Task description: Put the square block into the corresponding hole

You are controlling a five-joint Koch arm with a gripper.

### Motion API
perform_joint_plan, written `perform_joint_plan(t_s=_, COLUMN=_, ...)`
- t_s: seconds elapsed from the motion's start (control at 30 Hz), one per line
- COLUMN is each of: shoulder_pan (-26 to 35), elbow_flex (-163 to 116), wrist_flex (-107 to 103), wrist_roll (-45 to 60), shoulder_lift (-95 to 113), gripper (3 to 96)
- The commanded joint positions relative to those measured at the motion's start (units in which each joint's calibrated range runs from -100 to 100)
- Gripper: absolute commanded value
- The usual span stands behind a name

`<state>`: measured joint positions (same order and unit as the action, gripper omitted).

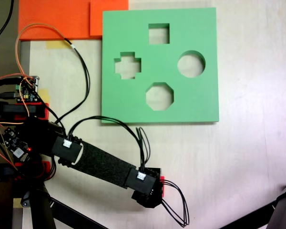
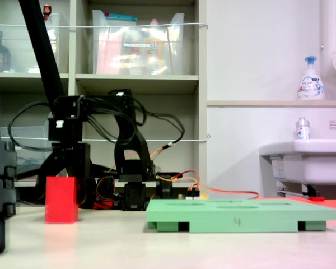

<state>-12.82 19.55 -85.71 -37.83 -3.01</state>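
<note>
The red square block (image 2: 61, 200) rests on the table at the second exterior view's left. In the first exterior view only a red sliver of the square block (image 1: 162, 190) shows beside the black gripper head. My gripper (image 2: 64, 168) hangs over and just behind the block, open, with its black fingers spread to either side. From above, my gripper (image 1: 150, 193) is near the table's front edge, well below the green foam board (image 1: 205, 102). The square hole (image 1: 158, 33) is in the board's far part, empty; it does not show in the second exterior view.
The board also has cross (image 1: 127, 66), round (image 1: 191, 64) and octagonal (image 1: 159, 96) cutouts. Orange foam sheets (image 1: 62, 19) lie at the back left. The arm's base, circuit board (image 1: 26, 88) and cables fill the left. A black stand leg (image 1: 276, 210) crosses the bottom right corner.
</note>
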Motion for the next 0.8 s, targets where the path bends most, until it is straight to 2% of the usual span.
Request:
perform_joint_plan(t_s=0.03, shoulder_pan=0.0, elbow_flex=-0.5, wrist_flex=0.2, wrist_roll=0.6, shoulder_lift=-0.1, gripper=46.8)
perform_joint_plan(t_s=0.1, shoulder_pan=0.0, elbow_flex=-1.4, wrist_flex=-0.5, wrist_roll=0.6, shoulder_lift=0.1, gripper=45.6)
perform_joint_plan(t_s=0.23, shoulder_pan=-0.1, elbow_flex=-3.3, wrist_flex=-1.9, wrist_roll=0.5, shoulder_lift=1.1, gripper=37.4)
perform_joint_plan(t_s=0.37, shoulder_pan=-0.8, elbow_flex=-4.2, wrist_flex=-4.3, wrist_roll=0.4, shoulder_lift=3.4, gripper=17.7)
perform_joint_plan(t_s=0.63, shoulder_pan=-0.1, elbow_flex=-4.3, wrist_flex=-12.3, wrist_roll=-2.8, shoulder_lift=20.0, gripper=16.7)
perform_joint_plan(t_s=0.8, shoulder_pan=3.8, elbow_flex=-3.1, wrist_flex=-14.3, wrist_roll=-8.7, shoulder_lift=35.7, gripper=16.7)
